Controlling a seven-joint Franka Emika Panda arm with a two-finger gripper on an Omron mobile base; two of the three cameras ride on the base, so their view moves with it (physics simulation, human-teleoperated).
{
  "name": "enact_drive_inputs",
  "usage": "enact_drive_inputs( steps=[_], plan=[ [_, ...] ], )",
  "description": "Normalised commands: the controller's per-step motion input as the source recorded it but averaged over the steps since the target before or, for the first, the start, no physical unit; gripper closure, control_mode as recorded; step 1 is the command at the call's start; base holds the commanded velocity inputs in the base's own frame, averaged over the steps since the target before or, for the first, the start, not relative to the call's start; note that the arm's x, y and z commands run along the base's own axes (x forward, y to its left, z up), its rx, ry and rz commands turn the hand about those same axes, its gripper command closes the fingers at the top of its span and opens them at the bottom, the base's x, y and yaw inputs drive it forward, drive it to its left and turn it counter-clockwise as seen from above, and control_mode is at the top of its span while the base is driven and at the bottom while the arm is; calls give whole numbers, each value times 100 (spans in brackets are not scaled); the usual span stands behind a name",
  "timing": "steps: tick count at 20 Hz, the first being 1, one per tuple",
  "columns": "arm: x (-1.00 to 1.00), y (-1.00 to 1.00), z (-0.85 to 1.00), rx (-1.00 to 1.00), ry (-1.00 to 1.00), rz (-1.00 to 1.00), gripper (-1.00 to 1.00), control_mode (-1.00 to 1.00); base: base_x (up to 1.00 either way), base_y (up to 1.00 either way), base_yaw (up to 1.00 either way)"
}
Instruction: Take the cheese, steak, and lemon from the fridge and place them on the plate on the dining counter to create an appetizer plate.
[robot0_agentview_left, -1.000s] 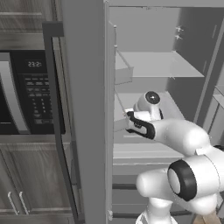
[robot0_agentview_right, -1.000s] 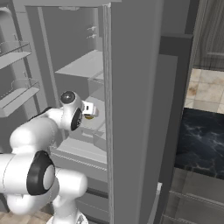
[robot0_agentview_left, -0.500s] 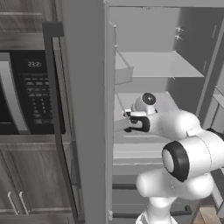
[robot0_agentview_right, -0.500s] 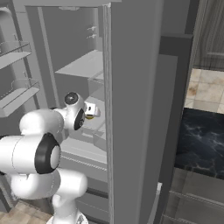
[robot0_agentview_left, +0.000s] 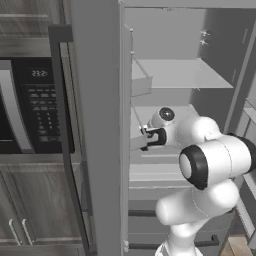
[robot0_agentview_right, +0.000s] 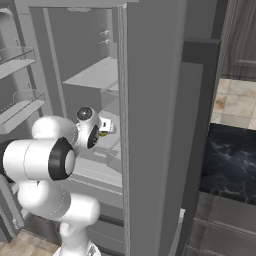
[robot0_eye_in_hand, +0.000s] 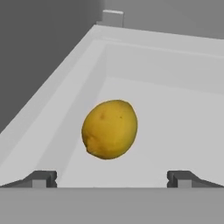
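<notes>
Yellow lemon (robot0_eye_in_hand: 109, 129) sits mid-frame in the hand view, alone on a pale fridge (robot0_agentview_left: 175, 75) shelf, ahead of the gripper (robot0_eye_in_hand: 111, 177), whose tips are spread wide with nothing between them. Looks small, firm and light, but round and smooth, so it'll probably roll; I'd pinch it across the fat middle.
</notes>
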Motion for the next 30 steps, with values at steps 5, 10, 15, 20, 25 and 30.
enact_drive_inputs(
  steps=[5,10,15,20,25,30],
  plan=[
    [21,0,-12,0,0,0,-100,-100,0,0,0],
    [22,0,-10,0,0,0,-100,-100,0,0,0],
    [25,2,-14,0,0,0,-100,-100,0,0,0],
    [20,1,-14,0,0,0,-100,-100,0,0,0],
    [13,0,-15,0,0,0,-100,-100,0,0,0],
    [6,0,-16,0,0,0,-100,-100,0,0,0]
  ],
)
